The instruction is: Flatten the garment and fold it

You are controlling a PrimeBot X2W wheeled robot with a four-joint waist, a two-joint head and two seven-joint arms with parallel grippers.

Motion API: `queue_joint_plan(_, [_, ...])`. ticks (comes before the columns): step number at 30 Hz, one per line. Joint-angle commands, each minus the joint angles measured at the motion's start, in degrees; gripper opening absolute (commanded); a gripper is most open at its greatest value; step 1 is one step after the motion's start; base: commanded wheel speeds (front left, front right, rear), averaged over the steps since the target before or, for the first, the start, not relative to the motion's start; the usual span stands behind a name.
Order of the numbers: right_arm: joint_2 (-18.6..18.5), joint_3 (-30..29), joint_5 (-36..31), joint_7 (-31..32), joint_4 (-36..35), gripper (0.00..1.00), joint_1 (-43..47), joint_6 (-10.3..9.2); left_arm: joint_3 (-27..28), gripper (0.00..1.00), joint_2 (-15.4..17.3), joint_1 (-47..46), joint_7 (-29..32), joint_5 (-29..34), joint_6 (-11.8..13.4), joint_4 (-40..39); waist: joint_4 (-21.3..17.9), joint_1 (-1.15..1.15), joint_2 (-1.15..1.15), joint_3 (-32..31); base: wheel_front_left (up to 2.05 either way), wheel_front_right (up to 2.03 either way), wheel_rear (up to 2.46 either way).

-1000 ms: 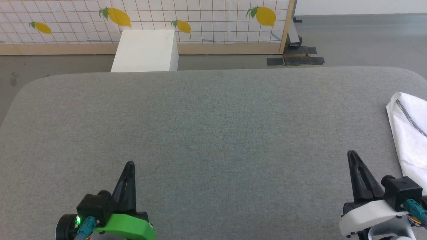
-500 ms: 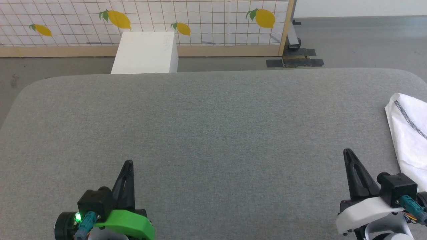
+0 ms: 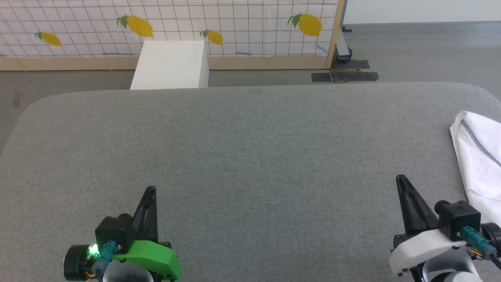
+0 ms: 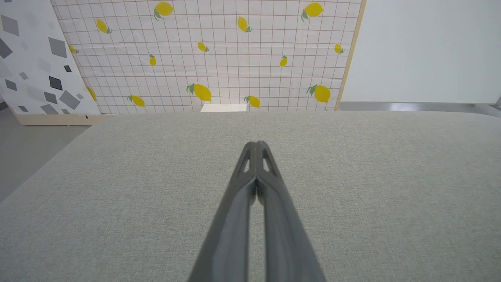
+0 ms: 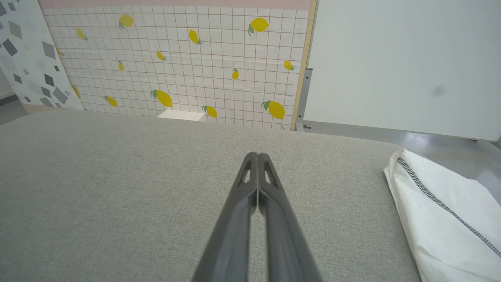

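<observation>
With both pairs of fingers pressed tight together, the left gripper point(image 3: 150, 189) and right gripper point(image 3: 400, 178) sit low over the grey table point(image 3: 250, 149), pinching nothing and clear of any cloth. The shirt point(image 3: 479, 156) lies folded at the table's right edge, near the right gripper but apart from it, a dark zigzag seam showing on top. Beyond the far edge stands a white box point(image 3: 170, 64); what it holds I cannot tell.
</observation>
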Motion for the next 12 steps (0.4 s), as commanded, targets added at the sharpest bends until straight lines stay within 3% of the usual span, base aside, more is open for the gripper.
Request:
queue_joint_plan(1, [0.1,0.2,-0.3,0.3,0.3,0.0,-1.1,-0.07,0.4,0.0,-0.2,-1.1,0.3,0.8,0.2,0.3,0.0,0.0,0.0,0.0,0.0,0.0,0.0])
queue_joint_plan(12, [0.1,0.9,-0.5,0.8,0.8,0.0,-1.7,-0.08,1.0,0.0,-0.5,-1.9,1.6,2.1,0.2,0.9,-0.1,0.0,0.0,-0.4,0.0,0.0,0.0])
